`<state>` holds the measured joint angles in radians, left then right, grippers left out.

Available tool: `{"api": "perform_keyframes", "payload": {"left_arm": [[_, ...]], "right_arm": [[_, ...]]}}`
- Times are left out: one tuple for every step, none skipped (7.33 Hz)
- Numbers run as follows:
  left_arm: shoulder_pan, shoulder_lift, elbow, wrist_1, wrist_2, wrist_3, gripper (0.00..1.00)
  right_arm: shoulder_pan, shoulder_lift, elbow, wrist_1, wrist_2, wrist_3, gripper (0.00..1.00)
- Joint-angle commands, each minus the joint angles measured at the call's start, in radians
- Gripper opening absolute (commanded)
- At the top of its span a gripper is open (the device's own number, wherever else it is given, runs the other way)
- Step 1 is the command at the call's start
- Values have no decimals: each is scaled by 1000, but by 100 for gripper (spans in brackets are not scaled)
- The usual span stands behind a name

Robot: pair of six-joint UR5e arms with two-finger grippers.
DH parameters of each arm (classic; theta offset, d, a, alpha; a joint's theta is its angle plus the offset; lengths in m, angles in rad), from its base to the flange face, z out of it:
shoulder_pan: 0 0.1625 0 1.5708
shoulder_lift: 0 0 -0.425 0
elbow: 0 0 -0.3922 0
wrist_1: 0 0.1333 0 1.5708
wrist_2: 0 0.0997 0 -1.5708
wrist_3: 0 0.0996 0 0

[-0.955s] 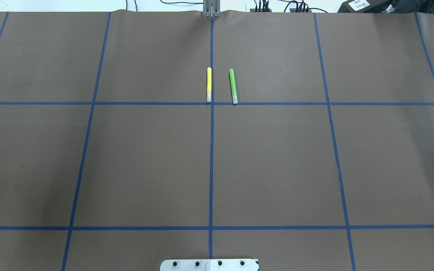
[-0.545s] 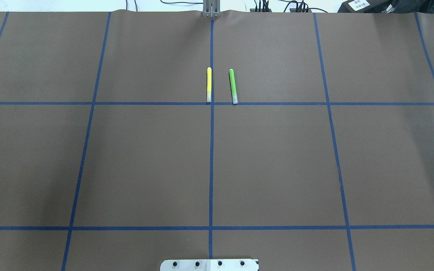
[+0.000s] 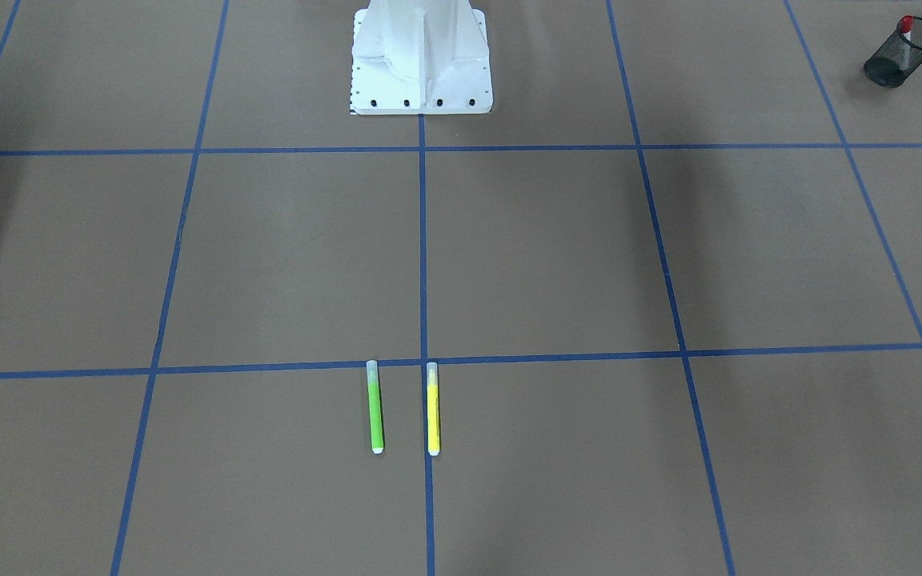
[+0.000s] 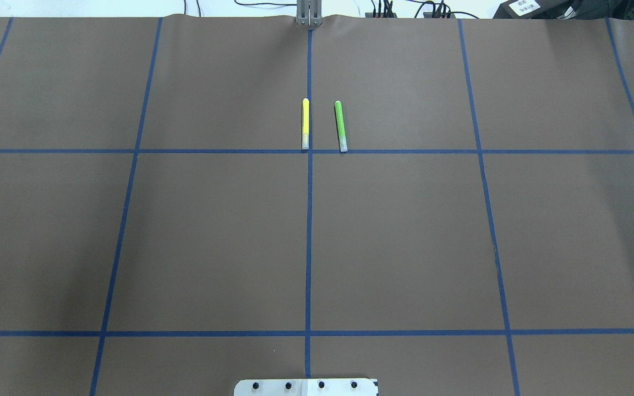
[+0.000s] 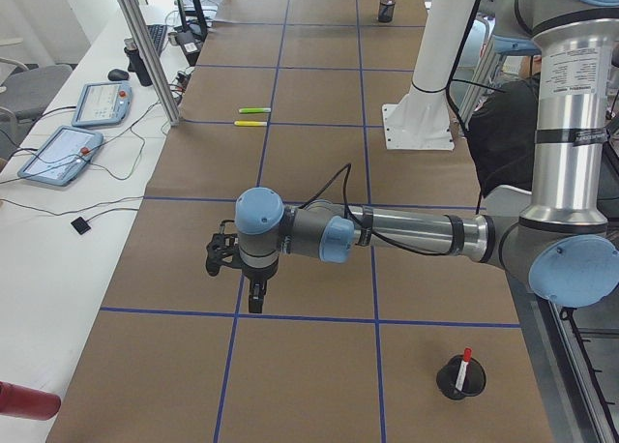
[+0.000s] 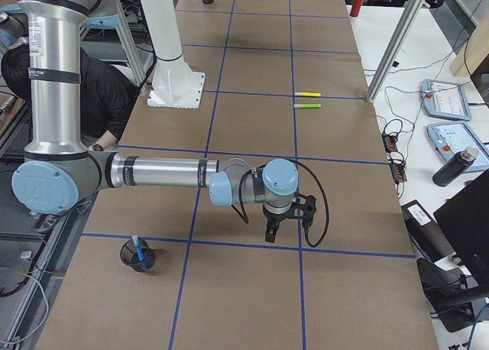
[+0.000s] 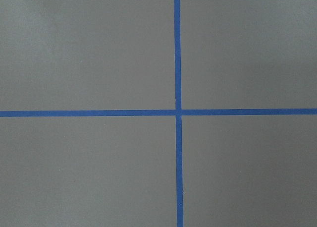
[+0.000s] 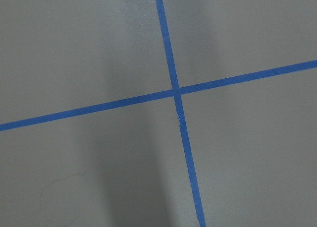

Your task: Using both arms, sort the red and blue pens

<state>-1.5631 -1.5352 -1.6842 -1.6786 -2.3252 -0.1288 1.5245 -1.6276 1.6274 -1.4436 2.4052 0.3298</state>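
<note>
The red pen (image 5: 465,359) stands upright in a black mesh cup (image 5: 460,379) near the table's end on my left; its red cap (image 3: 906,24) also pokes out of that cup (image 3: 901,54) in the front-facing view. The blue pen (image 6: 138,247) stands in another mesh cup (image 6: 137,257) at the end on my right. My left gripper (image 5: 254,300) hangs over a tape crossing, well away from its cup, and my right gripper (image 6: 270,235) does the same on its side. Both show only in the side views; the right one is open, but I cannot tell whether the left one is open or shut.
A yellow marker (image 4: 305,124) and a green marker (image 4: 340,125) lie side by side at the far middle of the brown, blue-taped table (image 4: 212,236). The white robot base (image 3: 421,56) stands at the near edge. A person (image 6: 107,90) sits behind the robot.
</note>
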Motion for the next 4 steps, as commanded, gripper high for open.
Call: {"api": "perform_keyframes", "payload": {"left_arm": [[0, 0, 0, -1, 1, 0, 100], [0, 1, 0, 0, 0, 0, 100], [0, 1, 1, 0, 0, 0, 100], [0, 1, 1, 0, 0, 0, 100]], "right_arm": [[3, -1, 2, 0, 0, 0, 99], [6, -3, 2, 0, 0, -1, 99], [9, -3, 2, 0, 0, -1, 99], [10, -3, 0, 0, 0, 0, 99]]}}
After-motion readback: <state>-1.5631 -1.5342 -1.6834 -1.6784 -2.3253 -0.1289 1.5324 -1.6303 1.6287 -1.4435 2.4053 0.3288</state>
